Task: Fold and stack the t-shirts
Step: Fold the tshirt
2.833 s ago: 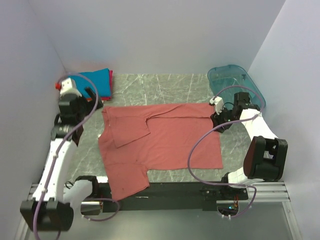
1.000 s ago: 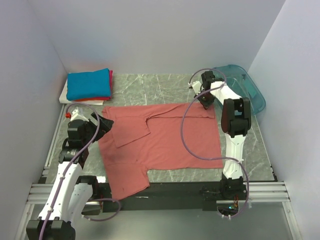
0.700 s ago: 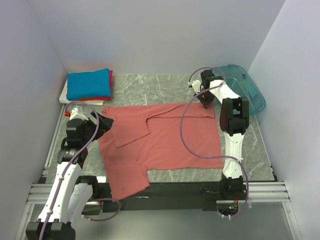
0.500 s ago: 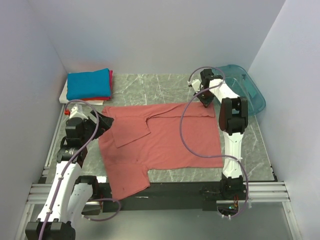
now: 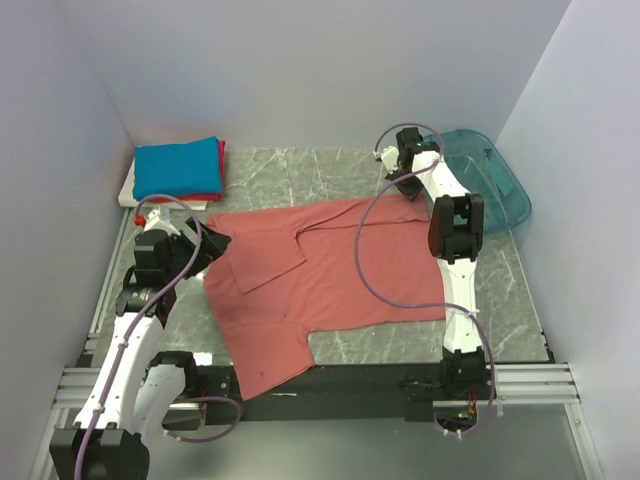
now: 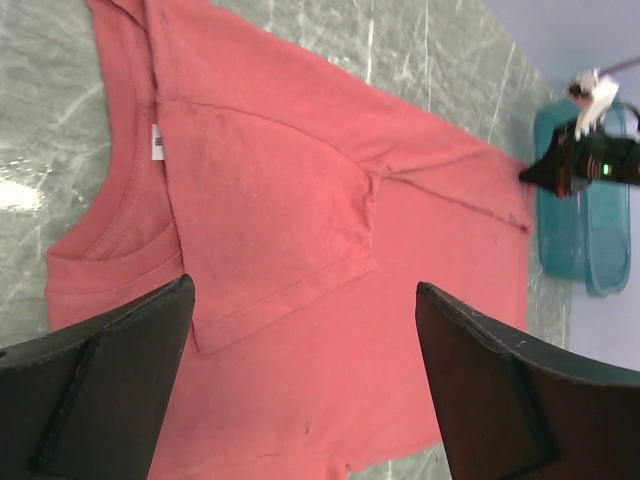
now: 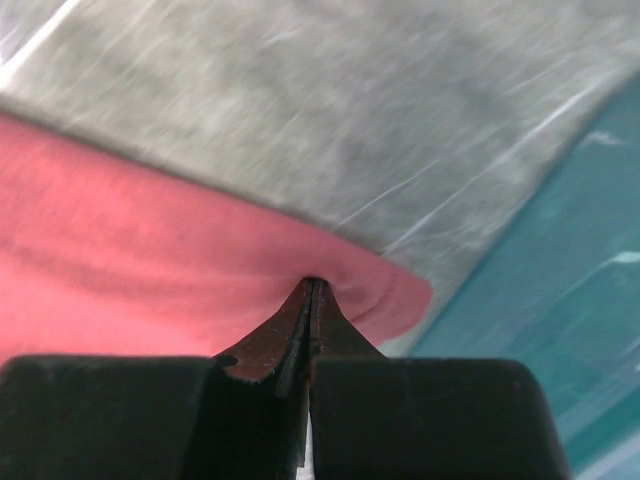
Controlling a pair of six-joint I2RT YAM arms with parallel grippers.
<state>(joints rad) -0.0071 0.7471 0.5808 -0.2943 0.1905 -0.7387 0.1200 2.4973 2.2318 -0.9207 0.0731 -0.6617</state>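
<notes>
A large salmon-pink t-shirt [image 5: 330, 270] lies spread on the marble table, one sleeve folded over its chest [image 6: 270, 220]. My right gripper [image 5: 408, 184] is shut on the shirt's far right corner [image 7: 390, 295], its tips [image 7: 313, 286] pinching the cloth next to the teal bin. My left gripper [image 5: 212, 245] hovers open beside the collar, and its wide-apart fingers [image 6: 302, 290] frame the shirt's body with nothing between them. Folded t-shirts are stacked at the back left, a bright blue one [image 5: 178, 168] on top of a red edge [image 5: 205, 198] and a white one [image 5: 128, 192].
A translucent teal plastic bin [image 5: 492, 182] stands at the back right, just beyond the held corner [image 7: 570, 300]. White walls close in on three sides. The arms' black base rail [image 5: 340, 385] runs along the near edge.
The right gripper has pulled the shirt's far right corner toward the back, so the whole shirt has skewed and slid. The left gripper has shifted slightly toward the collar.
</notes>
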